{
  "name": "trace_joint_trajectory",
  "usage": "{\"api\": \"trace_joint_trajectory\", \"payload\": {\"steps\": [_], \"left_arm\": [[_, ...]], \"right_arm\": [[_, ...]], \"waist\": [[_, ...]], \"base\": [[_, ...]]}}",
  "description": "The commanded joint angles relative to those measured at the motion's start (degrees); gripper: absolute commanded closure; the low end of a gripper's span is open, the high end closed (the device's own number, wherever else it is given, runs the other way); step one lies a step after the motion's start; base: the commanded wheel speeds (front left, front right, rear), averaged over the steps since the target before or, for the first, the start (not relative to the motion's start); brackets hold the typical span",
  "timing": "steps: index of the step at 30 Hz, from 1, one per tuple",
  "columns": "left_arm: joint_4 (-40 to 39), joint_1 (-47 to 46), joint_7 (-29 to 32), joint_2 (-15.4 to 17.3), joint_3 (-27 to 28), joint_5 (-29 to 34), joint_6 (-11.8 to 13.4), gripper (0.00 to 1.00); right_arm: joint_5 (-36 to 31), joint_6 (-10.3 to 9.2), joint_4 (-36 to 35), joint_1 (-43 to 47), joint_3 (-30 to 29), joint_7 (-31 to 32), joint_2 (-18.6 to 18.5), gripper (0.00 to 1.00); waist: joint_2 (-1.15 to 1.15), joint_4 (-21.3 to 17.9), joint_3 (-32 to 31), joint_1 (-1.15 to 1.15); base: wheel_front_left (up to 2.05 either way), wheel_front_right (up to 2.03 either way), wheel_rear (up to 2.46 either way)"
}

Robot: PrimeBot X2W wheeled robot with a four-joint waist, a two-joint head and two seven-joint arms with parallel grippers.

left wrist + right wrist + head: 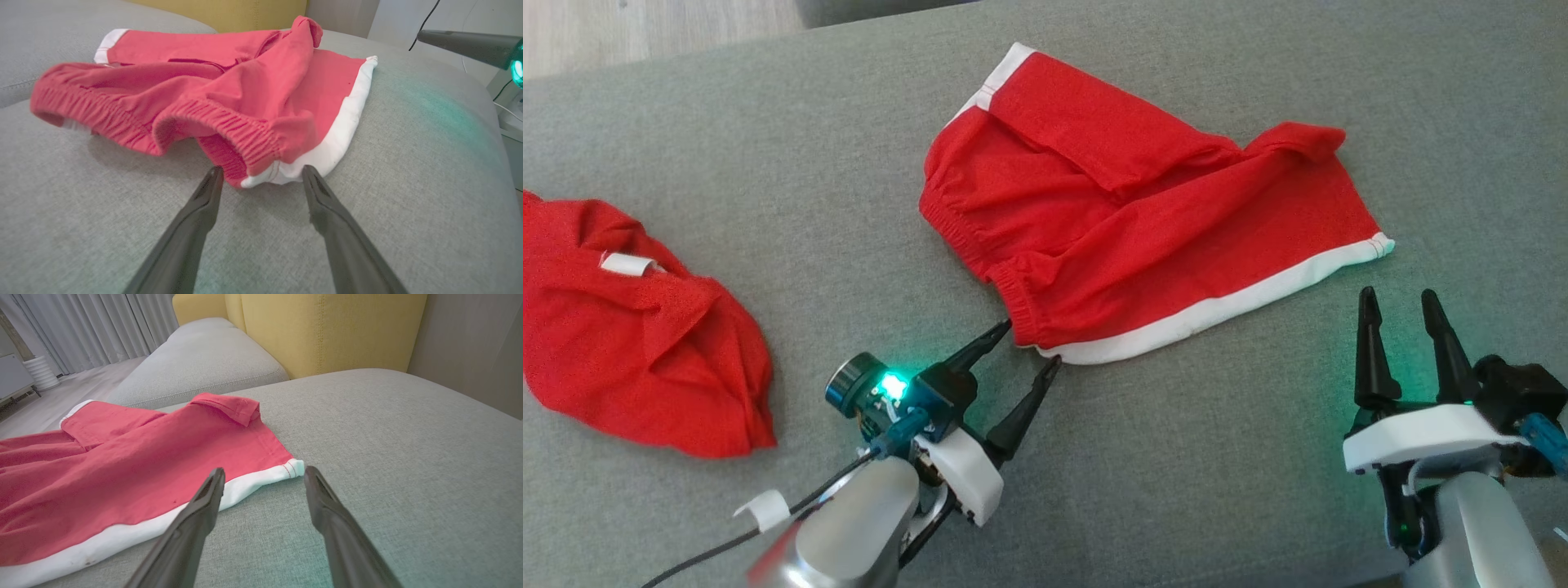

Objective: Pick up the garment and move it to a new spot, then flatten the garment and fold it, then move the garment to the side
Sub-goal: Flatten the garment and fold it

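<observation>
Shorts lying rumpled on sofa, both grippers hovering open beside them.

Red shorts [1143, 212] are lying partly folded over themselves in the middle of the grey sofa cushion [768, 147], their elastic waistband [229, 134] facing the robot's left and their white hem [1217, 310] running along the near edge. The left gripper [1030, 343] is pointing at the near waistband corner, its fingers [196, 228] spread wide with a tip on either side of that corner, gripping nothing. The right gripper [1398, 296] is hovering near the hem's right corner, its fingers [192, 526] likewise standing wide apart and empty. A second red garment [629, 343] is lying bunched well apart at the far left, and a yellow backrest [327, 330] is rising behind the cushion.
</observation>
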Motion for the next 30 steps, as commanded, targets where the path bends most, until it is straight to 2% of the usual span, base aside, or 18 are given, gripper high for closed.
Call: {"api": "trace_joint_trajectory", "payload": {"steps": [1, 2, 3, 4, 5, 6, 12, 17, 20, 30], "left_arm": [[-1.07, -2.77, -0.87, 0.6, 0.95, -0.36, 0.09, 0.0], [-0.86, -2.9, -0.95, 0.54, 0.77, -0.46, 0.09, 0.0], [-0.61, -3.01, -1.01, 0.5, 0.56, -0.61, 0.09, 0.06], [-0.31, -3.08, -1.07, 0.51, 0.33, -0.76, 0.09, 0.29], [0.01, -3.11, -1.13, 0.55, 0.1, -0.88, 0.09, 0.74], [0.39, -3.09, -1.17, 0.62, -0.22, -0.9, 0.09, 1.0], [1.1, -2.98, -1.75, 0.55, -0.04, -1.21, 0.56, 1.0], [-0.69, -2.88, -2.07, 0.87, 1.09, -0.95, 1.72, 1.0], [-2.46, -2.83, -2.14, 1.08, 1.66, -0.59, 2.3, 1.0], [-6.77, -2.37, -2.17, 1.16, 2.37, 0.45, 2.87, 1.0]], "right_arm": [[0.13, -0.04, -1.11, -1.87, 1.32, -0.97, -0.29, 0.0], [0.08, -0.04, -1.03, -1.96, 1.34, -1.0, -0.29, 0.0], [0.01, -0.04, -0.96, -2.08, 1.4, -1.03, -0.29, 0.0], [-0.08, -0.04, -0.94, -2.26, 1.5, -1.04, -0.29, 0.0], [-0.08, -0.04, -1.0, -2.45, 1.62, -1.05, -0.29, 0.0], [-0.02, -0.04, -1.13, -2.64, 1.72, -1.05, -0.29, 0.0], [-0.78, -0.04, -2.24, -3.4, 1.01, -0.44, -0.29, 0.0], [-3.22, -0.04, -1.81, -4.87, -2.25, 2.59, -0.29, 0.0], [-6.15, -0.04, 0.43, -6.59, -5.89, 6.48, -0.29, 0.0], [-12.01, -0.04, 9.88, -12.52, -10.72, 14.62, -0.29, 0.0]], "waist": [[0.0, 0.0, 0.13, -0.01], [0.0, -0.02, 0.2, -0.01], [0.0, -0.04, 0.26, -0.01], [0.0, -0.07, 0.3, -0.01], [0.0, -0.08, 0.29, -0.01], [0.0, -0.08, 0.26, -0.01], [0.0, 0.85, -0.31, -0.01], [0.0, 2.43, -1.03, -0.01], [0.0, 3.41, -1.33, -0.01], [0.0, 5.31, -0.93, -0.01]], "base": [[0.0, 0.0, 0.0], [0.0, 0.0, 0.0], [0.0, 0.0, 0.0], [0.0, 0.0, 0.0], [0.0, 0.0, 0.0], [0.0, 0.0, 0.0], [0.0, 0.0, 0.0], [0.0, 0.0, 0.0], [0.0, 0.0, 0.0], [0.0, 0.0, 0.0]]}}
